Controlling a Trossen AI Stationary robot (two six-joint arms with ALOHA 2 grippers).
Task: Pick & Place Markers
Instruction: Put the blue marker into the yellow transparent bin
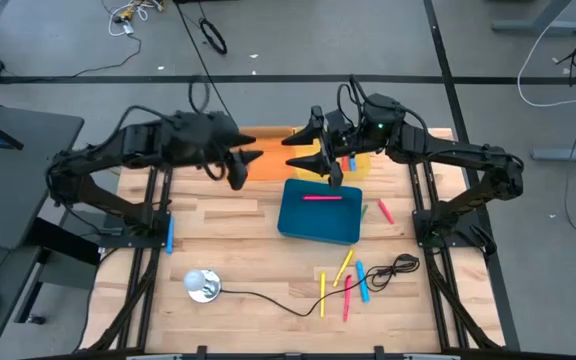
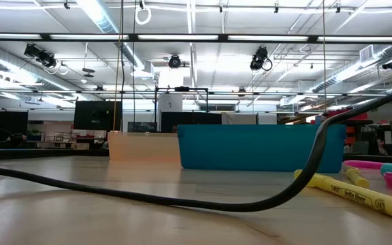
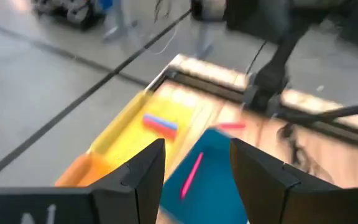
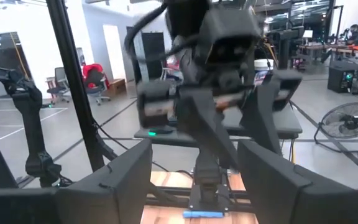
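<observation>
A black cable (image 2: 182, 197) crossed the tabletop (image 2: 80, 218) before yellow markers (image 2: 366, 194); the left end effector (image 3: 194, 171) and right end effector (image 4: 194, 168) hung with fingers apart, empty.

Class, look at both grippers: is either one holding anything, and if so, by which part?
Nothing is held. The left gripper and the right gripper both hang open and empty above the table; a pink marker lies in the blue bin.

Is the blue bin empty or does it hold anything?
Not empty: one pink marker lies inside the blue bin, as the high view shows.
</observation>
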